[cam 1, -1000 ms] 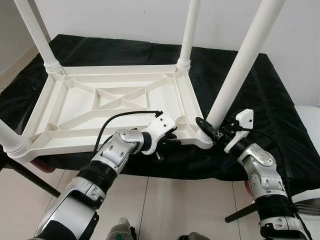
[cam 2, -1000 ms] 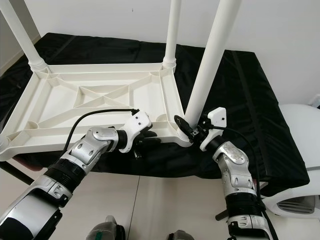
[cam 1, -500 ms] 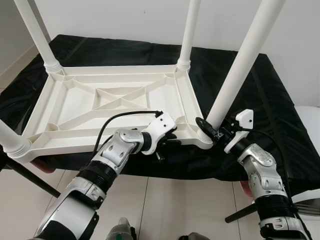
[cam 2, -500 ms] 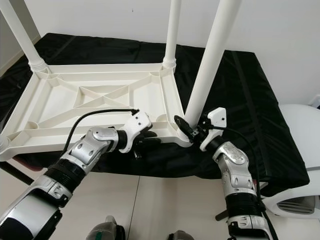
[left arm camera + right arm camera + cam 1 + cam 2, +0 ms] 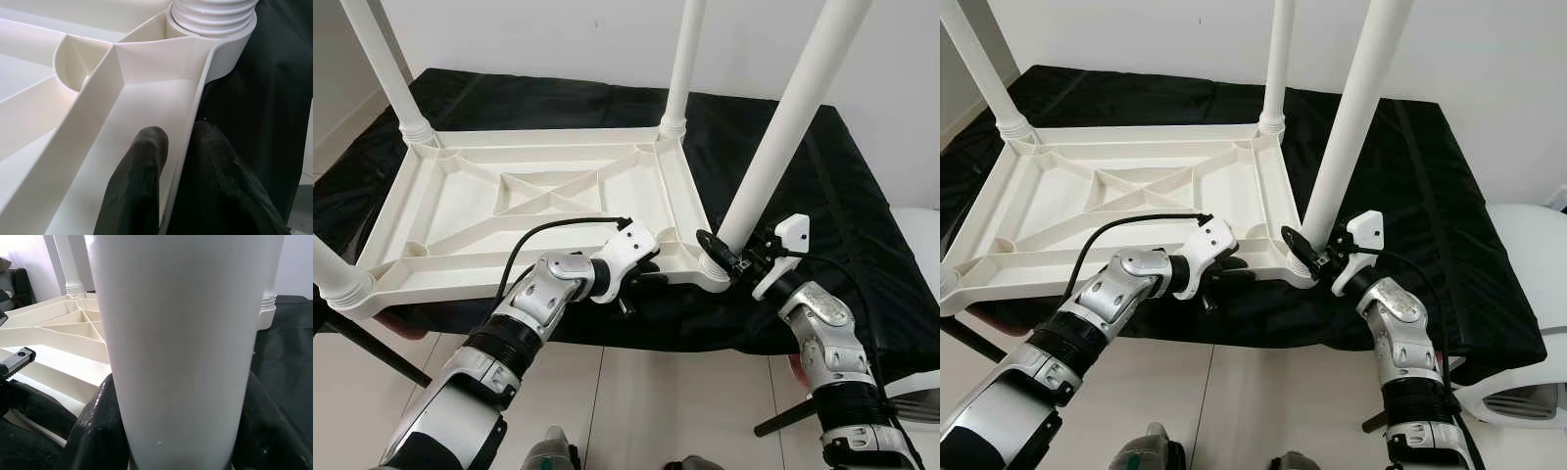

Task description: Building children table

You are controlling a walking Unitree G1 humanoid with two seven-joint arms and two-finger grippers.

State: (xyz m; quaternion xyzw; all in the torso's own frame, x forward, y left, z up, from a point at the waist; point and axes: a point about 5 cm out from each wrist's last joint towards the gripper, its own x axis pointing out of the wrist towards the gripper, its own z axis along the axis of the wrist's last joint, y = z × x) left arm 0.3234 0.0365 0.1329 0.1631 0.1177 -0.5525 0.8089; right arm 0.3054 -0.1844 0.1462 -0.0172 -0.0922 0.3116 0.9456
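A white plastic children's table (image 5: 460, 211) lies upside down on a black-covered surface, its ribbed underside facing up. Legs stand at the far left (image 5: 382, 59), the far middle (image 5: 685, 59) and the near left corner (image 5: 333, 274). My left gripper (image 5: 646, 277) is shut on the table's near rim; in the left wrist view one finger (image 5: 137, 181) lies inside the rim wall and the other outside. My right gripper (image 5: 724, 257) is shut around the base of the near right leg (image 5: 783, 127), with its fingers (image 5: 98, 426) on both sides of the white tube.
The black cloth (image 5: 842, 196) hangs over the front edge, with pale floor tiles (image 5: 656, 401) below. A white rounded object (image 5: 920, 230) stands at the right. A dark bar (image 5: 372, 352) slants under the left corner. A white wall closes the back.
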